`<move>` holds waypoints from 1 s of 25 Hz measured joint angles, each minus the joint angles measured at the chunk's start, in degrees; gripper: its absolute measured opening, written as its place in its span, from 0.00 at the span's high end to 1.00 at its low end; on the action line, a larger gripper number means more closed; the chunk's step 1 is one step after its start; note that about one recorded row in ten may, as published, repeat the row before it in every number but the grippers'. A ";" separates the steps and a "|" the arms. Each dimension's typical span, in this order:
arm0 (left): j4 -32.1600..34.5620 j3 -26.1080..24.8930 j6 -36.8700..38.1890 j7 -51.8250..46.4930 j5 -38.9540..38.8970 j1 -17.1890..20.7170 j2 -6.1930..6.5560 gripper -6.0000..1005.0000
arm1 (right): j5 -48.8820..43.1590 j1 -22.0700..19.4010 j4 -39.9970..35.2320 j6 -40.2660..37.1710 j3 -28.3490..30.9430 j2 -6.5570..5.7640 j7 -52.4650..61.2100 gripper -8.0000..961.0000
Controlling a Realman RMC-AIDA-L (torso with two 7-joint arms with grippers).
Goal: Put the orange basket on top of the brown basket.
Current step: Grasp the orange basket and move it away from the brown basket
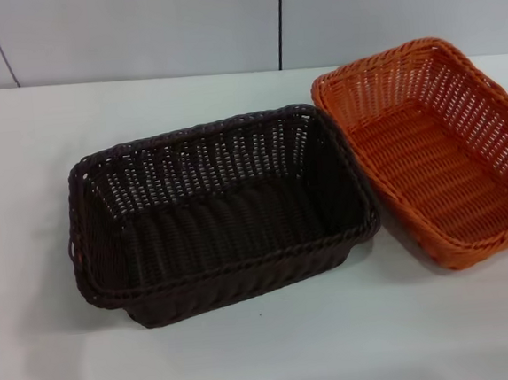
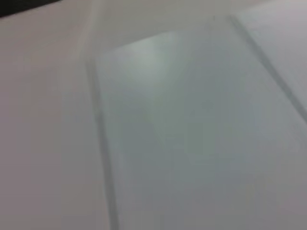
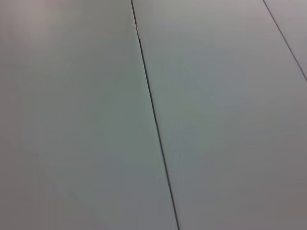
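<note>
Nearest the robot, the white tabletop (image 1: 277,348) lies bare along its near edge. Farther in, at about the middle of the tabletop, sits the brown basket (image 1: 220,212), upright and open side up, its long sides running roughly across the head view and turned slightly so that its right end lies a little farther back than its left. Just beside it, toward the right edge of the tabletop and reaching farther back, sits the orange basket (image 1: 433,152), also upright and open side up, its long axis slanting from the near right toward the far middle. The far left corner of the orange basket comes very close to the right end of the brown basket's rim; whether the two rims touch cannot be told. Both baskets are empty inside. Behind the far edge of the tabletop rises a pale panelled wall (image 1: 133,32) with dark seams. Neither pincer shows in the head view, and the two wrist views show only pale panels crossed by dark seams (image 3: 153,120), so where the baskets lie relative to either pincer cannot be told, but the left and right pincers' fingers are apart.
</note>
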 joint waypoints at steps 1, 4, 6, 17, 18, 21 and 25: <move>2.96 -1.01 1.17 -4.38 0.09 0.92 -0.03 0.20 | 0.00 0.00 0.00 0.00 0.00 0.00 0.00 0.13; 8.95 -2.61 0.95 -7.72 0.04 2.22 -0.15 0.20 | -0.84 0.41 1.51 -0.06 -0.44 -0.20 1.32 0.13; 13.45 -3.43 0.52 -9.28 -0.10 3.46 -0.13 0.20 | -2.95 0.74 3.10 0.30 -0.14 -0.49 1.55 0.13; 25.98 -8.52 -2.28 -19.99 -0.07 3.00 -0.11 0.20 | -18.24 1.14 44.70 54.17 11.13 -11.49 1.40 0.13; 26.99 -9.06 -2.89 -19.99 -0.04 2.46 -0.17 0.20 | -22.18 1.34 53.47 71.44 16.70 -11.09 1.39 0.13; 27.96 -9.46 -3.87 -19.97 0.01 1.76 -0.21 0.20 | -26.12 2.08 60.82 88.11 21.57 -9.84 1.31 0.13; 29.21 -9.52 -5.98 -19.89 -0.11 0.59 -0.23 0.20 | -30.71 5.60 71.98 119.31 29.13 -7.08 -2.67 0.13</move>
